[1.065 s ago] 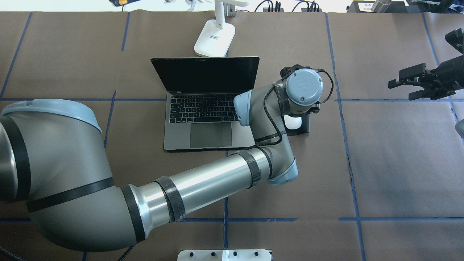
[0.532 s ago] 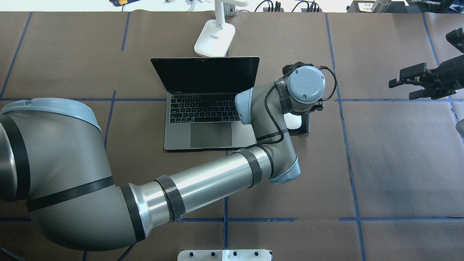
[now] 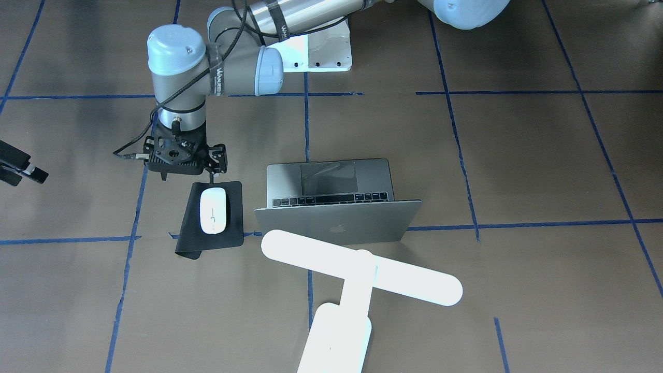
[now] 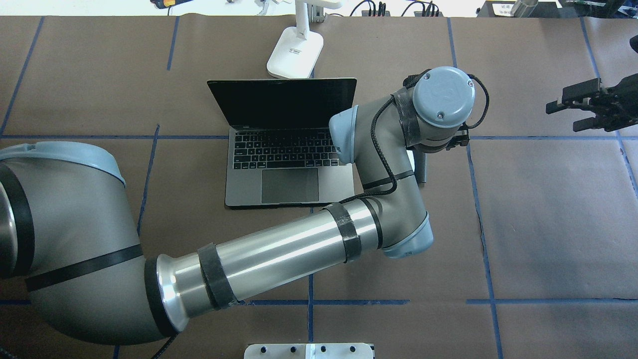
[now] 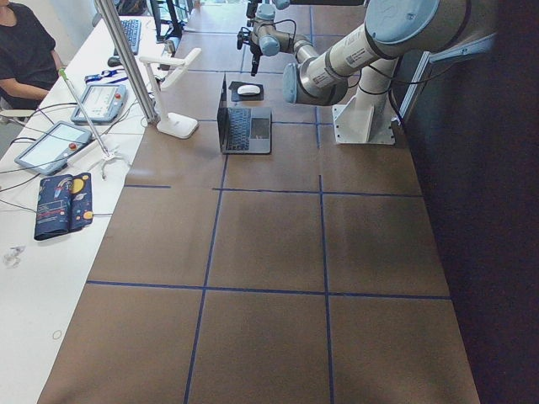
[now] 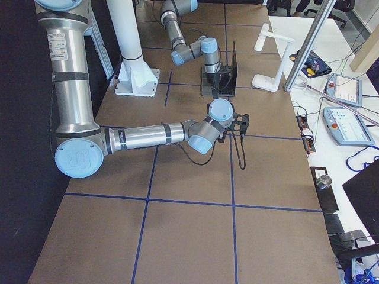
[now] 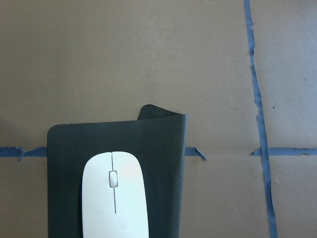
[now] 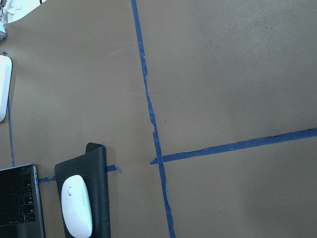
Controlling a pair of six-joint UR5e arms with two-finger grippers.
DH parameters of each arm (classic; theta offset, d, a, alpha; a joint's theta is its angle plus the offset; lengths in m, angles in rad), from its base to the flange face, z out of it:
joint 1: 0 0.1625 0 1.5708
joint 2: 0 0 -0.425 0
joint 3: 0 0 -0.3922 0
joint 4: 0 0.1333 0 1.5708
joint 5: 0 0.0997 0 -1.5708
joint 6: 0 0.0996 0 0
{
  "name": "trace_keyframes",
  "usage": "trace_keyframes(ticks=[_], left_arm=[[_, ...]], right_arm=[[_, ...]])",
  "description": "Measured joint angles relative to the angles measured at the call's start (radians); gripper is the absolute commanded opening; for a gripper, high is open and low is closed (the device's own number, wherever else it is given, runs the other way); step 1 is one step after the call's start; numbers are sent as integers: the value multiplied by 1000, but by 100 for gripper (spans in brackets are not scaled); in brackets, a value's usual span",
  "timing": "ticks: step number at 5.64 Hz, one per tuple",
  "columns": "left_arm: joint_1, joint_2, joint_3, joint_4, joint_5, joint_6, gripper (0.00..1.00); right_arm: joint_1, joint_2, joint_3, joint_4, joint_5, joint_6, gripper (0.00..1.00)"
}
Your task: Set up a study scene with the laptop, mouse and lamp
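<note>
Mouse [image 3: 213, 210] lies on mat [image 3: 234, 228]; left hand [image 3: 188, 176] spread, empty.

overhead: from behind, downward | front: opposite, steep | wrists: downward, share mouse [image 7: 115, 198]

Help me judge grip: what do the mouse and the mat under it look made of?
Mouse: likely hard plastic, glossy white, smooth with a bright sheen. Mat: probably faux leather or rubber, matte black; fine grain shows, and one side is folded under, so it's flexible.
</note>
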Motion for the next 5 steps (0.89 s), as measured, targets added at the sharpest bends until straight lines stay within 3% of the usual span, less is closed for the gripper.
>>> trace_keyframes(ticks=[3, 5], left_arm=[[-50, 265, -434, 193, -97, 81, 100], [-89, 444, -660, 277, -124, 199, 100]], right_arm=[[70, -11, -6, -3, 51, -49, 100], [101, -45, -11, -11, 50, -117, 100]])
